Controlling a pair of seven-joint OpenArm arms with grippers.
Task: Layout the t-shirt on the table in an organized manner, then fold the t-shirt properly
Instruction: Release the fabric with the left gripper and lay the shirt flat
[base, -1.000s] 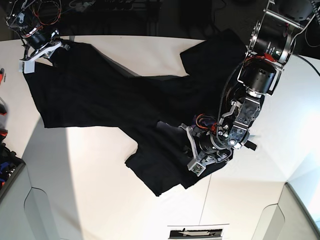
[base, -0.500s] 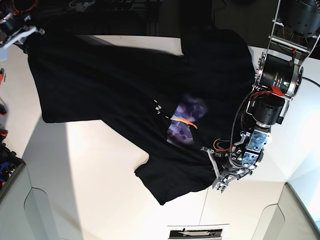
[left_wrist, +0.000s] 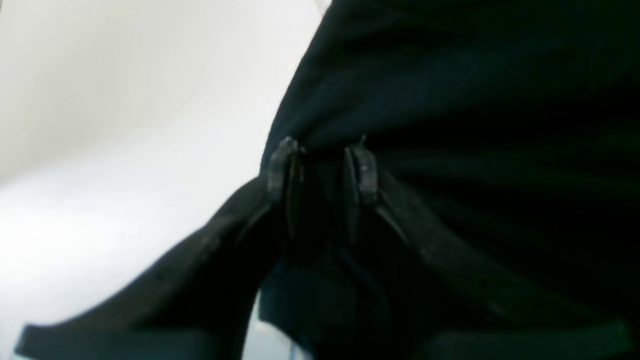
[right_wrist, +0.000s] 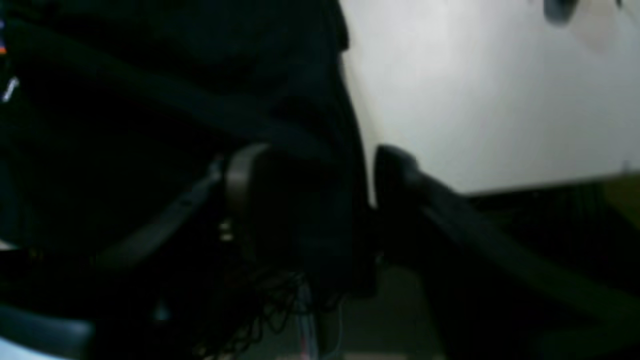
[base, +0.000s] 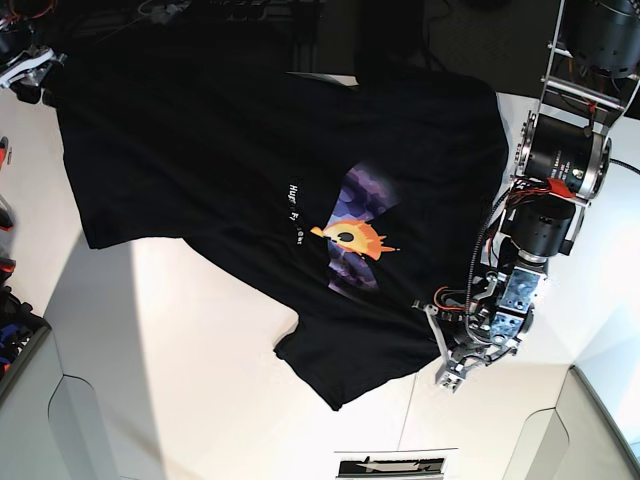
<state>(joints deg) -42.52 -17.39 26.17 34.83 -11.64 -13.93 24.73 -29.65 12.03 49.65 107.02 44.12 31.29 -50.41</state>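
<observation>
The black t-shirt (base: 230, 160) is spread wide across the white table (base: 200, 390), and a purple and orange print (base: 352, 238) faces up. My left gripper (base: 440, 338) is at the shirt's lower right hem. In the left wrist view it (left_wrist: 322, 167) is part open around a bunched fold of the t-shirt (left_wrist: 450, 100). At the far left corner is my right gripper (base: 33, 74), beside the shirt's upper edge. In the right wrist view its fingers (right_wrist: 240, 180) stand wide apart, and the t-shirt's edge (right_wrist: 310, 125) hangs loose between them.
A dark bin (base: 15, 345) and red items (base: 4, 150) sit at the left edge. A printed label (base: 395, 465) lies at the front edge, with a thin seam (base: 410, 410) running up from it. Dark floor lies beyond the table's far edge.
The shirt has been pulled out from a crumpled diagonal heap into a wide spread with the print showing. The left gripper moved toward the front right. The right gripper's jaws have come apart.
</observation>
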